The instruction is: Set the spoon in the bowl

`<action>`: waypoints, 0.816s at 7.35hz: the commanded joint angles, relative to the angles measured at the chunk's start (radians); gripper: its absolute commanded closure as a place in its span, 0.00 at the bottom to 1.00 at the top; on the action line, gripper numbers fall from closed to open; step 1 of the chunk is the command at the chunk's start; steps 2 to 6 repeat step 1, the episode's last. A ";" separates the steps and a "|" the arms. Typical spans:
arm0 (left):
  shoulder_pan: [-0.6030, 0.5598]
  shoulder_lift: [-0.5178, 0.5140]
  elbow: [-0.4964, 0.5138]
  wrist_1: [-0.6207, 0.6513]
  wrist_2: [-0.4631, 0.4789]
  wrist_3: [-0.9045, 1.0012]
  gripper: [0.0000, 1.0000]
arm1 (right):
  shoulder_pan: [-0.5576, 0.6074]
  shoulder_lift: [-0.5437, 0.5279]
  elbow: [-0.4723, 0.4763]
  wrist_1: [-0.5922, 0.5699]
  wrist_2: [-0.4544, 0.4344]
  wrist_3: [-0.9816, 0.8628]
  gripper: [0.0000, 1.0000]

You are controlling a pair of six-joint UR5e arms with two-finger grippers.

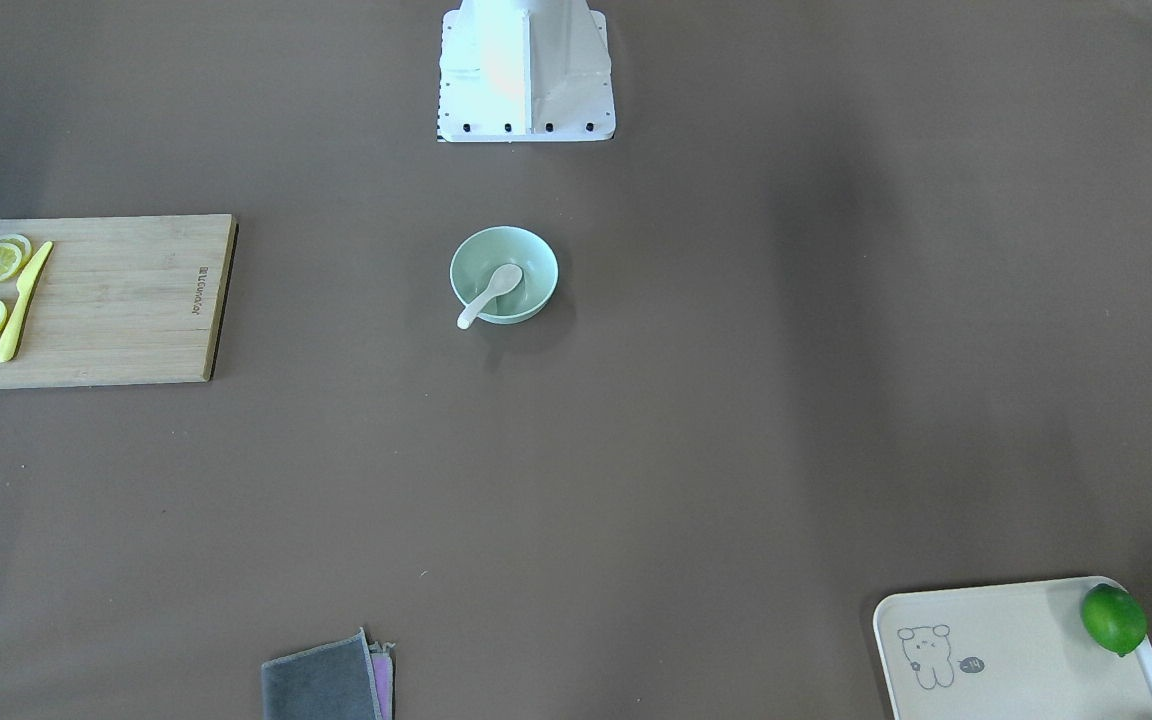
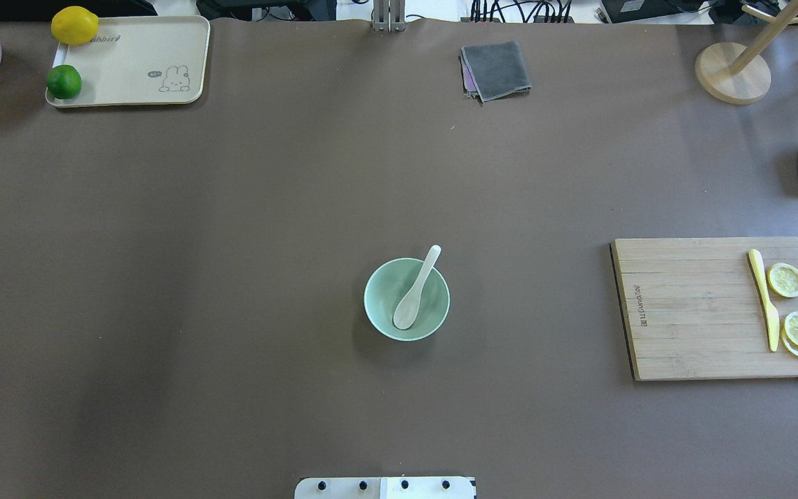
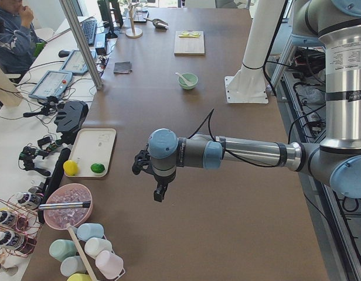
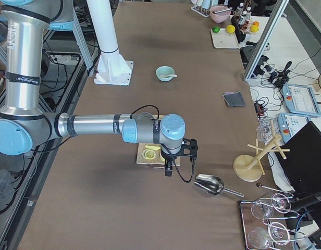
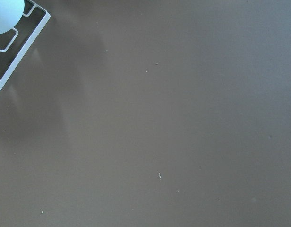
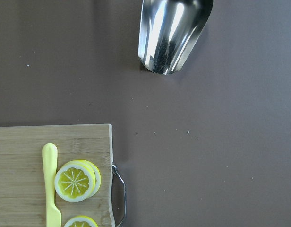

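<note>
Table (image 2: 233, 277): one bowl (image 2: 381, 298), one spoon (image 2: 418, 288) within.

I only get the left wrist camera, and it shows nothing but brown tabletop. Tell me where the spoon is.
Observer: The spoon lies in the mint-green bowl at mid-table. Its scoop is down inside and its handle leans over the far rim.
Operator: Good. Now give me the right arm's position.
Observer: The right gripper hangs above the table's right end, roughly between the wooden cutting board and the metal scoop.
Operator: Report what sits nearest my own gripper.
Observer: The left gripper hangs above bare table near the left end. The cup rack is the closest thing, off toward the operators' side.
</note>
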 commanded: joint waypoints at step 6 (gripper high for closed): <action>-0.001 0.003 -0.005 0.000 0.001 0.003 0.02 | 0.000 -0.003 0.005 0.000 -0.003 -0.001 0.00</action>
